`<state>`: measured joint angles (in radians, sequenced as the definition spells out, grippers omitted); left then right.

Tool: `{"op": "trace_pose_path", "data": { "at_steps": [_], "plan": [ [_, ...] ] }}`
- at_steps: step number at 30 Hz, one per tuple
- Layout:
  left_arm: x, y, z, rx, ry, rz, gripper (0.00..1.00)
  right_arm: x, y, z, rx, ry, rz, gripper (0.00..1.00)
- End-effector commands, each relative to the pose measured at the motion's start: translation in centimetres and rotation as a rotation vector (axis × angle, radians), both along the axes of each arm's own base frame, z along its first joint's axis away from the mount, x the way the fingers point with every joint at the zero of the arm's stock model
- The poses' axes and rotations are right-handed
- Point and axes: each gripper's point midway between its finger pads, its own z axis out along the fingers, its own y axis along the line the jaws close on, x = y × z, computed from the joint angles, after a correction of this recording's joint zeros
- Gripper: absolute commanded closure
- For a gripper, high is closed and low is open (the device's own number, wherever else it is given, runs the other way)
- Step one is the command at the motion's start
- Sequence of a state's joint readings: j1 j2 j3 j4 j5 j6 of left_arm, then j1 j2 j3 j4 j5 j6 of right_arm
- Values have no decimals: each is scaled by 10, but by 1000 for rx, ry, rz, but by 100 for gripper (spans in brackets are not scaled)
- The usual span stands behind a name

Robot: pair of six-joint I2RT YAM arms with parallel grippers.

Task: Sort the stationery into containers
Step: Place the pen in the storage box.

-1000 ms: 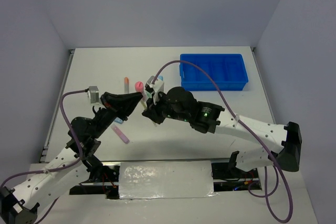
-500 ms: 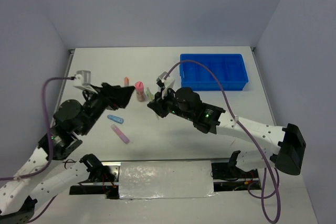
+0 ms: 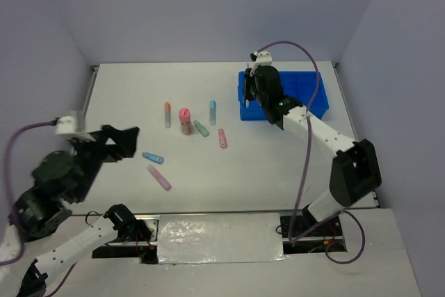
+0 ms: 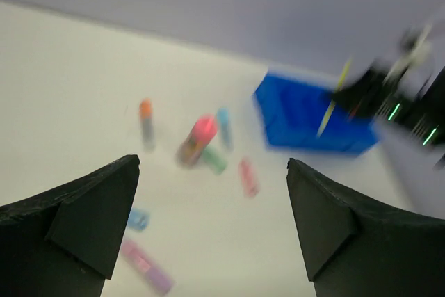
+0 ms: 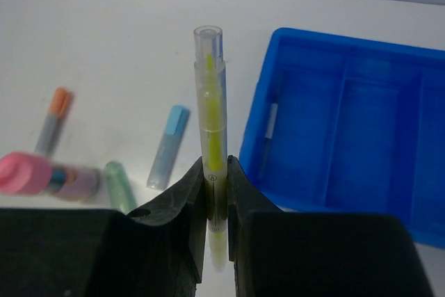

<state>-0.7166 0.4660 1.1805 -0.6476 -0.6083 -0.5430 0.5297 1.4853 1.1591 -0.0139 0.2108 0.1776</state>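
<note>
Lower left, the left end effector (image 3: 128, 142) hangs empty, fingers wide apart. Loose highlighters (image 3: 158, 177) lie on the counter (image 3: 278, 151), mid-frame. Upper right, the right end effector (image 5: 212, 186) is clamped on a yellow pen (image 5: 210, 123) at the left wall of the blue tray (image 5: 334, 39). This looks like the delivery step; next, carry it over a compartment and release.

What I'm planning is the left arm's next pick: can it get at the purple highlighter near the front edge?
Probably yes. The left gripper is open, the purple highlighter lies on bare table, apart from the blue highlighter beside it, and the right gripper is off at the tray.
</note>
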Motion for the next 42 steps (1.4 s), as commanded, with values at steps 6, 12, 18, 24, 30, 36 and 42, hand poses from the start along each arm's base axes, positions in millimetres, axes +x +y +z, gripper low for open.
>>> {"op": "trace_pose_path", "data": {
  "at_steps": [6,12,18,24,30,36,42],
  "plan": [
    [-26,-27,-81,191,2,-266,1,104,-37,-5,-110,3,-134,99],
    [-34,-17,-76,135,-55,-244,1,128,-33,-50,-118,80,-99,92],
    [-32,-18,-78,136,-42,-237,1,131,-31,-90,-117,157,-105,88],
    [-32,-18,-77,136,-46,-242,1,120,-37,-87,-99,168,-127,45],
    [-32,-17,-78,138,-44,-237,1,104,-34,-31,-39,97,-102,31],
    [-27,-1,-82,116,-11,-138,1,39,4,22,44,65,35,31],
    [-19,40,-94,79,79,121,1,-41,41,-56,-106,323,-17,5]
  ]
}}
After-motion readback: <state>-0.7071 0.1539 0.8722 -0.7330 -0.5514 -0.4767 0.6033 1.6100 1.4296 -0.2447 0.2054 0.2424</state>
